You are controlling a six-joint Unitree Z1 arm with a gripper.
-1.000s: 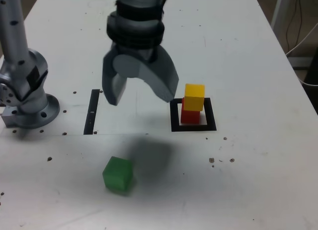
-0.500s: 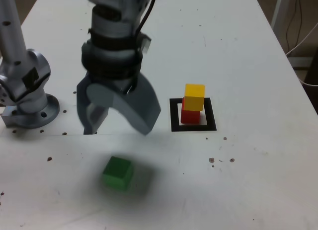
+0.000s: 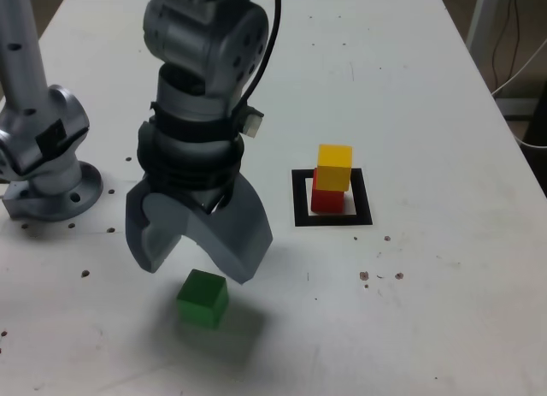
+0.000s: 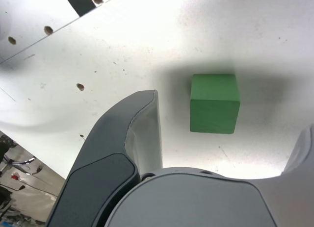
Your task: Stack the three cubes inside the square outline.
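Wrist view: gripper wide apart, empty, above green cube.
Risk: off-centre closing could push it away.
Tower: yellow cube could topple.

A white, speckled tabletop with small drilled holes carries a thin black strip; white cables hang beyond its edge.

red cube half hidden, thin black strip cropped
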